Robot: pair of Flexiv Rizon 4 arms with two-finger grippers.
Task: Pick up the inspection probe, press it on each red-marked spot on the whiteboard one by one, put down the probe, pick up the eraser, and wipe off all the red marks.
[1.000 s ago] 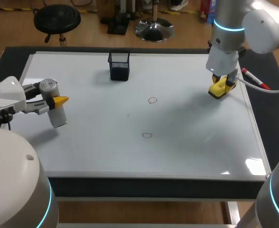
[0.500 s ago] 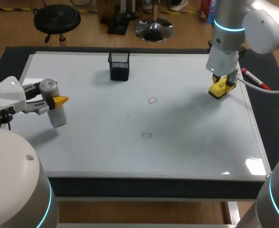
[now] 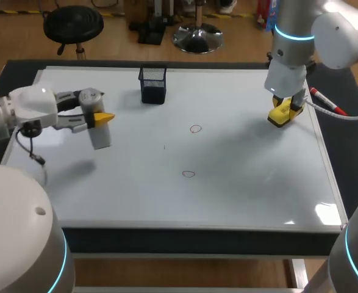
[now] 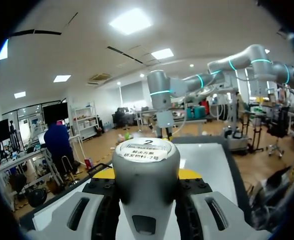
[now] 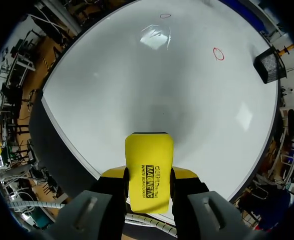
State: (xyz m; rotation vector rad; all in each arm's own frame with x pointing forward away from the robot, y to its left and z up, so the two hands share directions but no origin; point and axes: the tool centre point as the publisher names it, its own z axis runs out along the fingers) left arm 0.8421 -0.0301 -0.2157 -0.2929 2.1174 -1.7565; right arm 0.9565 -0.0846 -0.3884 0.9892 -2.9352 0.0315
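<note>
The inspection probe (image 3: 99, 131), a grey cylinder, hangs a little tilted in the left half of the head view. It is above the whiteboard (image 3: 239, 183), with its shadow cast apart from it on the board. The left gripper (image 3: 98, 115) is clamped on its sides. In the left wrist view the probe (image 4: 147, 170) fills the gap between the fingers and hides most of their yellow tips.

Two red marks lie near the middle of the board, one (image 3: 195, 129) above the other (image 3: 188, 174), well apart from the probe.

At the upper right the right gripper (image 3: 283, 110) grips the yellow eraser (image 3: 280, 116) between its fingers, down at the board near its right edge. Whether the eraser touches the board cannot be told.

A red marker (image 3: 327, 102) lies just beyond that edge on the dark table (image 3: 349, 152), partly crossed by a cable.

A black mesh holder (image 3: 153, 84) stands upright at the upper middle. Its inside is too dark to make out.
</note>
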